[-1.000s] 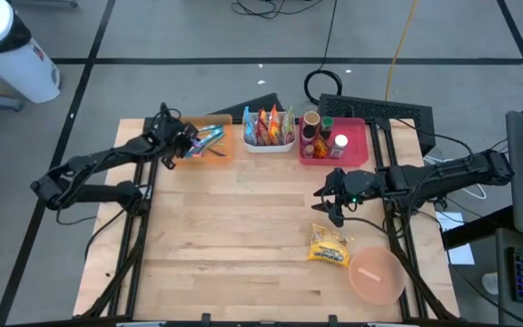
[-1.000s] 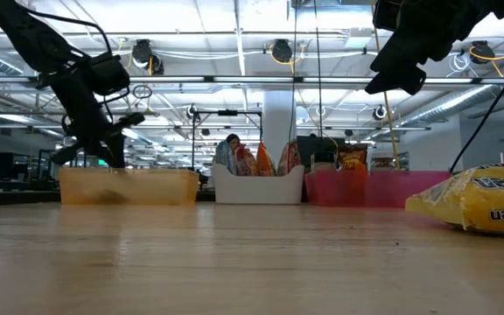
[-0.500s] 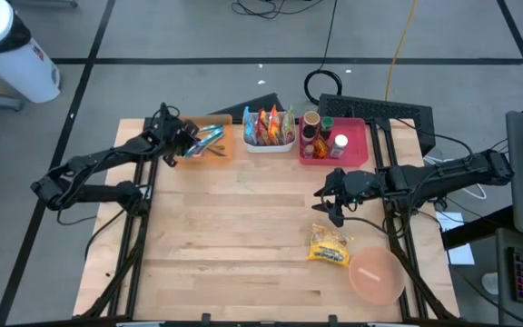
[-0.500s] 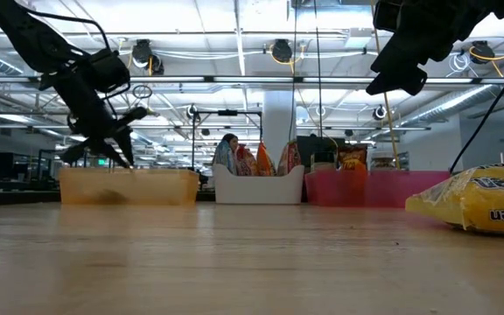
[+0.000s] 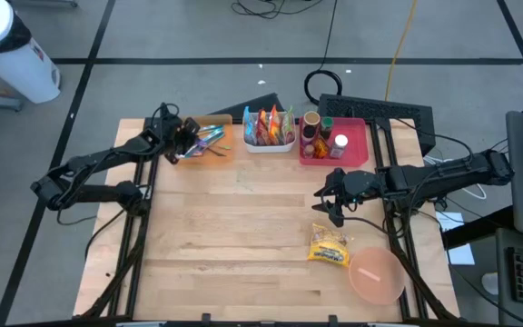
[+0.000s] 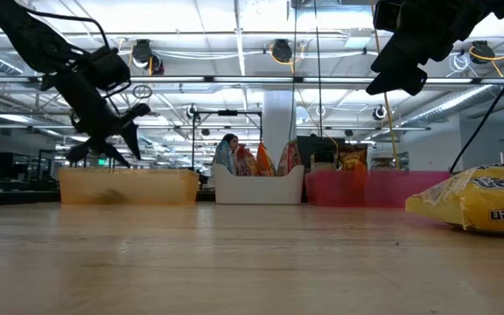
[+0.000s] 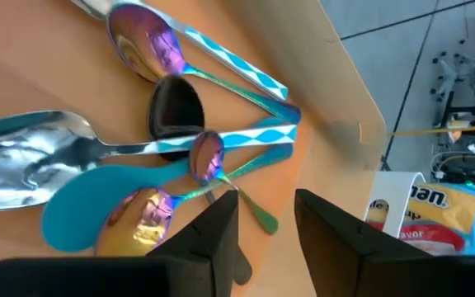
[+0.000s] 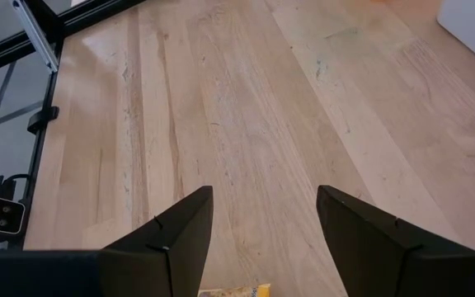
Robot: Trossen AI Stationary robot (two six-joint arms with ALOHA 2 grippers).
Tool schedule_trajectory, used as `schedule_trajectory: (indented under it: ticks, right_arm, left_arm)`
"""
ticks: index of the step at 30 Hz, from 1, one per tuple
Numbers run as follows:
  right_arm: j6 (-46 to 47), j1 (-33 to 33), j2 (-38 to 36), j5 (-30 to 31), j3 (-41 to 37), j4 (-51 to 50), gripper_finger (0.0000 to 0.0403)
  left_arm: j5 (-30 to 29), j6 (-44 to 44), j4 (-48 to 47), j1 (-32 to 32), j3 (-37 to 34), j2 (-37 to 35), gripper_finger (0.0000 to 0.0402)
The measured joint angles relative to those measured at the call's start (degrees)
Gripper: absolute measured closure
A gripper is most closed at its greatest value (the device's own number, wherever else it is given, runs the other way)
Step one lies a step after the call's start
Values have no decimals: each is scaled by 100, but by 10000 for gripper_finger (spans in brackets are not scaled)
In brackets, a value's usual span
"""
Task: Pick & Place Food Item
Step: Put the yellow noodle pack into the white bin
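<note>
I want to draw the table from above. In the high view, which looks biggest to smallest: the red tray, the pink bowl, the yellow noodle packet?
1. red tray, clearly the largest.
2. pink bowl.
3. yellow noodle packet, much smaller than the bowl.

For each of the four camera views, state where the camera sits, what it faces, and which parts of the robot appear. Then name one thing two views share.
High view: above the table, looking down at a slant; both arms show.
Low view: at tabletop height, looking level into the room; both arms hang in from above.
Left wrist view: on the left arm, facing spoons in the orange bin; left gripper open.
Right wrist view: on the right arm, facing bare tabletop; right gripper open.
Shared: the yellow ramen packet shows in high and low views.
</note>
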Motion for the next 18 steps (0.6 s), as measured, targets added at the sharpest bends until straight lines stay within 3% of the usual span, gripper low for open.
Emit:
schedule_trajectory:
  ticks: [8,13,18]
  right_arm:
    - [0,0,1,0,0,9,193]
    - [0,0,-2,0,0,48,193]
    - [0,0,-2,0,0,50,193]
  left_arm:
    - [565,126,968,0,-2,-10,268]
    - [1280,152,2612,0,-2,-20,268]
    - [2080,442,4975,-57,-2,-20,268]
